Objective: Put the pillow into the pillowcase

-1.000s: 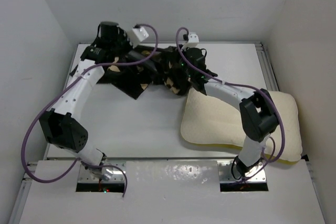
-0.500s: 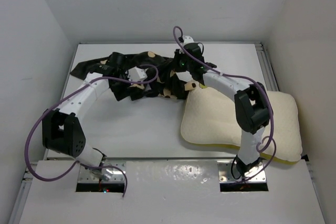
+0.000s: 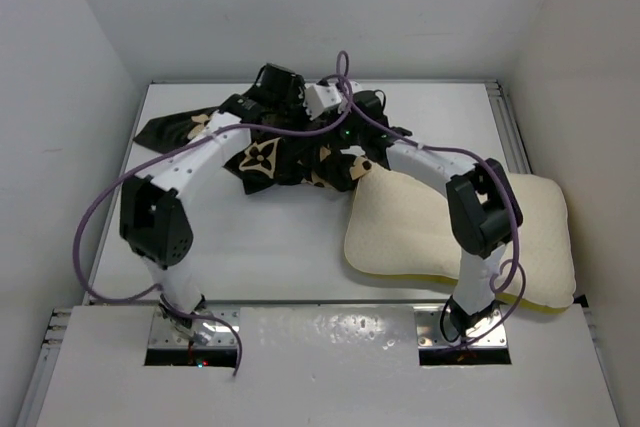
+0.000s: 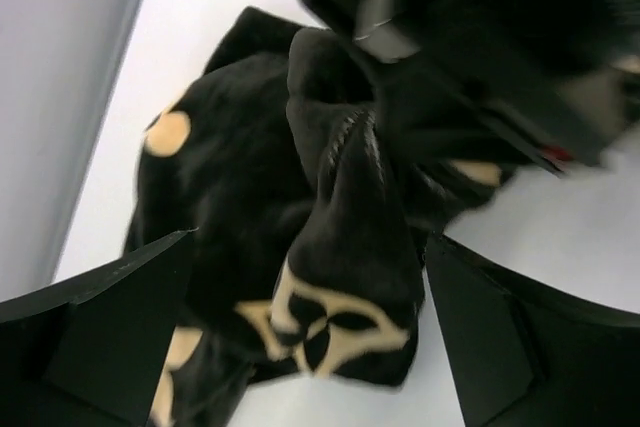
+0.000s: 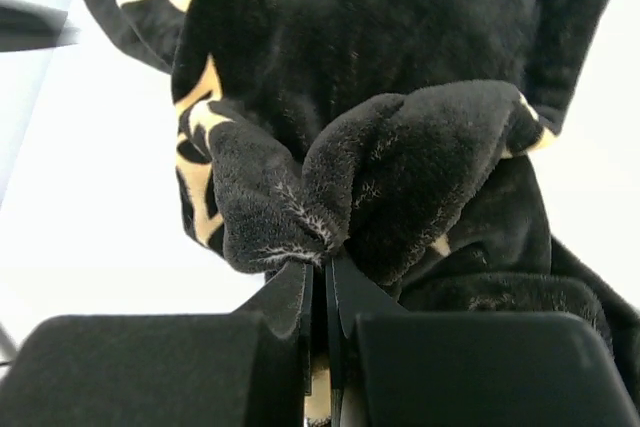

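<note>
The black pillowcase [image 3: 262, 159] with tan flowers lies bunched at the back middle of the table. The cream pillow [image 3: 420, 232] lies flat at the right, its far left corner meeting the cloth. My left gripper [image 4: 310, 247] hangs wide open over a raised fold of the pillowcase [image 4: 345, 247], with one finger [image 4: 100, 332] on each side of it. The cloth sits between the fingers, unpinched. My right gripper [image 5: 326, 272] is shut on a pinch of the pillowcase [image 5: 380, 157] and holds it up. The right gripper's body [image 4: 500, 37] shows just beyond the fold in the left wrist view.
White walls stand close on the left, back and right of the white table [image 3: 270, 237]. A metal rail [image 3: 510, 127] runs along the table's right edge. The two arms meet over the cloth at the back, cables looping above them.
My left gripper let go of the pillowcase, opened wide and swung from the back left toward the right gripper. The cloth's left part dropped flat. The right gripper stayed shut on its pinch.
</note>
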Tool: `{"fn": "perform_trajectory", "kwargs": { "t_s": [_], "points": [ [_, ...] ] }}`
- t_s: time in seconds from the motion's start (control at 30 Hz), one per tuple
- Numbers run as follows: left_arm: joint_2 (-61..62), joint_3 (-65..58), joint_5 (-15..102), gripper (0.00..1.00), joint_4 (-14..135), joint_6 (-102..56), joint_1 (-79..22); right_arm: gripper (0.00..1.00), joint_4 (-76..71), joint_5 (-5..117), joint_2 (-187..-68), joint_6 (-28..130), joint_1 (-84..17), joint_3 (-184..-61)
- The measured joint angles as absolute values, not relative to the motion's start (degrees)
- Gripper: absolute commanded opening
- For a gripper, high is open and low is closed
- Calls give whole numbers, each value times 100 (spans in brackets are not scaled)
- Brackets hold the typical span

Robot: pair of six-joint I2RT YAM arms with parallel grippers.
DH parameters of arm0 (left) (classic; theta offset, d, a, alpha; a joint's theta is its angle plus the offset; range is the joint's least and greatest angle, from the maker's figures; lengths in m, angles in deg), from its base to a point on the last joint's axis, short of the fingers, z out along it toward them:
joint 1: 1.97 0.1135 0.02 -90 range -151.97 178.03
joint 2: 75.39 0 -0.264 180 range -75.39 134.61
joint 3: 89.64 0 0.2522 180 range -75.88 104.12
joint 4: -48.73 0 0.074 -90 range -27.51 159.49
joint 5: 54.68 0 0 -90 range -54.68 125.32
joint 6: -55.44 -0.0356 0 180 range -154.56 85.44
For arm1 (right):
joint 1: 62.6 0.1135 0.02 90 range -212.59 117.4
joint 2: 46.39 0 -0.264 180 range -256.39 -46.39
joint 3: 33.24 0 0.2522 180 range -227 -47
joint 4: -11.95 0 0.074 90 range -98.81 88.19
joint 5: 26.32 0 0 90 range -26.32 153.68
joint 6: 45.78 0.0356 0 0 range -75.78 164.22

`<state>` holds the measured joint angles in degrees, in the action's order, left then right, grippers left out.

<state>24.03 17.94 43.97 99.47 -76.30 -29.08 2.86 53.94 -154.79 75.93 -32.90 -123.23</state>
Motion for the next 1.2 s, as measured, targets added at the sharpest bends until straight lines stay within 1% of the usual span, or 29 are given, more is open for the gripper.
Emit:
{"fn": "perform_trajectory", "kwargs": {
  "t_s": [0.07,0.13,0.17,0.2,0.23,0.37,0.4,0.43,0.47,0.5,0.53,0.57,0.6,0.63,0.83,1.0,1.03,1.07,1.1,1.13,1.17,1.2],
  "points": [
    [2847,1917,4519,97,9741,-7590,-2854,0,286,5278,-15479,7822,-3373,-12262],
    [3179,1947,4596,91,9638,-7564,-2758,0,329,5160,-15479,7940,-3478,-12240],
    [3299,1936,4626,82,9627,-7547,-2707,0,397,5112,-15477,7980,-3507,-12240],
    [3398,1897,4709,78,9603,-7518,-2657,0,460,5095,-15475,8054,-3515,-12240],
    [3450,1868,4740,76,9592,-7501,-2613,0,508,5031,-15475,8084,-3528,-12233],
    [3505,1827,5155,77,9564,-7435,-2428,0,720,4841,-15475,8270,-3544,-12220],
    [3505,1820,5286,73,9551,-7409,-2399,0,775,4791,-15475,8336,-3546,-12209],
    [3503,1803,5407,66,9514,-7372,-2373,0,847,4747,-15475,8388,-3550,-12201],
    [3503,1772,5494,44,9472,-7324,-2355,0,884,4708,-15475,8434,-3557,-12196],
    [3503,1737,5557,31,9446,-7252,-2342,0,930,4677,-15475,8480,-3570,-12192],
    [3505,1711,5619,13,9442,-7234,-2336,0,954,4664,-15475,8487,-3577,-12192],
    [3505,1702,5680,6,9450,-7208,-2323,0,972,4651,-15475,8500,-3585,-12192],
    [3505,1702,5717,2,9459,-7190,-2320,0,974,4647,-15475,8502,-3585,-12192],
    [3505,1702,5754,0,9466,-7184,-2312,0,974,4645,-15475,8502,-3592,-12192],
    [3498,1871,5890,0,9828,-7300,-2220,0,834,4664,-15475,8404,-3649,-12190],
    [3328,2032,6097,0,10152,-7573,-2150,1,314,4940,-15490,8286,-3756,-12375],
    [3284,2059,6154,0,10189,-7603,-2150,6,231,4990,-15512,8251,-3769,-12496],
    [3236,2098,6204,0,10224,-7619,-2150,19,157,5023,-15540,8200,-3778,-12638],
    [3203,2146,6246,0,10246,-7623,-2146,66,67,5049,-15593,8122,-3782,-12854],
    [3168,2194,6250,0,10266,-7597,-2137,87,-18,5082,-15654,8060,-3786,-13068],
    [3124,2218,6231,0,10283,-7518,-2117,99,-99,5084,-15735,7907,-3815,-13324],
    [3087,2223,6204,0,10279,-7420,-2093,99,-237,5051,-15829,7739,-3876,-13617]
  ]
}}
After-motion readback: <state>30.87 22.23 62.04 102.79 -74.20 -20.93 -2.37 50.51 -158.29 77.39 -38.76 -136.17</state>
